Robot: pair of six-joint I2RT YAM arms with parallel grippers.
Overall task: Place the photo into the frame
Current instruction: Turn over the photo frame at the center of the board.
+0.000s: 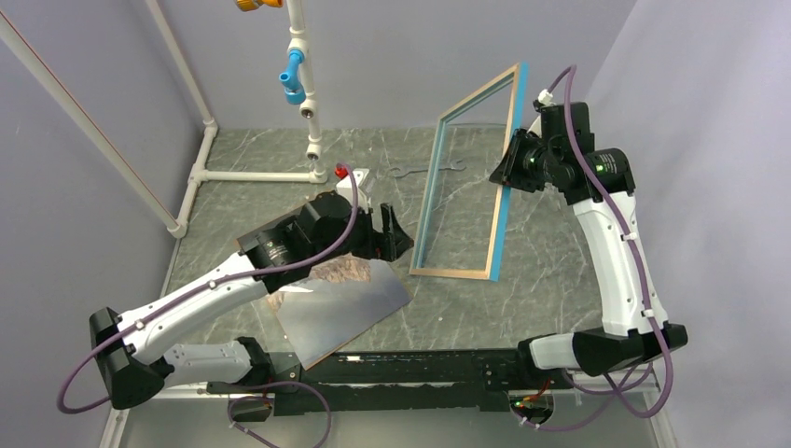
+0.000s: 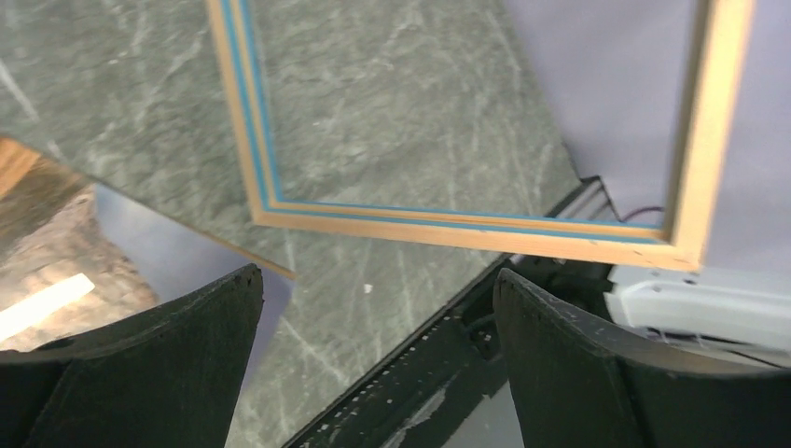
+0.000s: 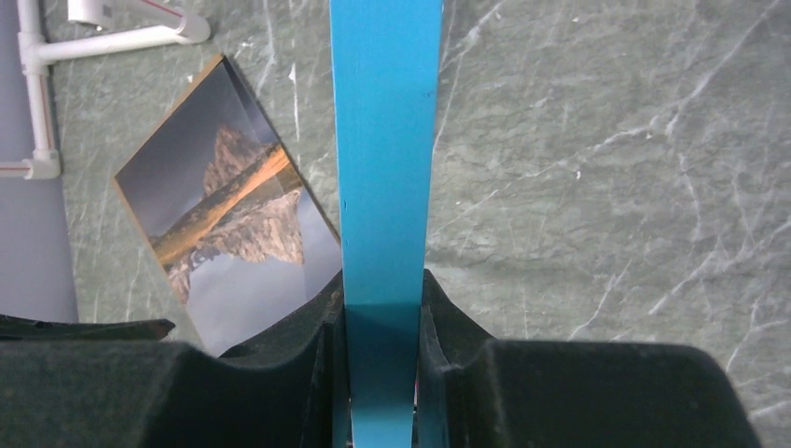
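Bright, even overhead light; soft shadows on the worktop [image 1: 560,252]. Glare streaks the photo [image 1: 354,299]. Wrist views show the near jaws.

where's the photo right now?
In the top view the photo lies flat on the table, left of centre, partly hidden by the left arm, just left of the frame that the right arm's fingers hold on edge.
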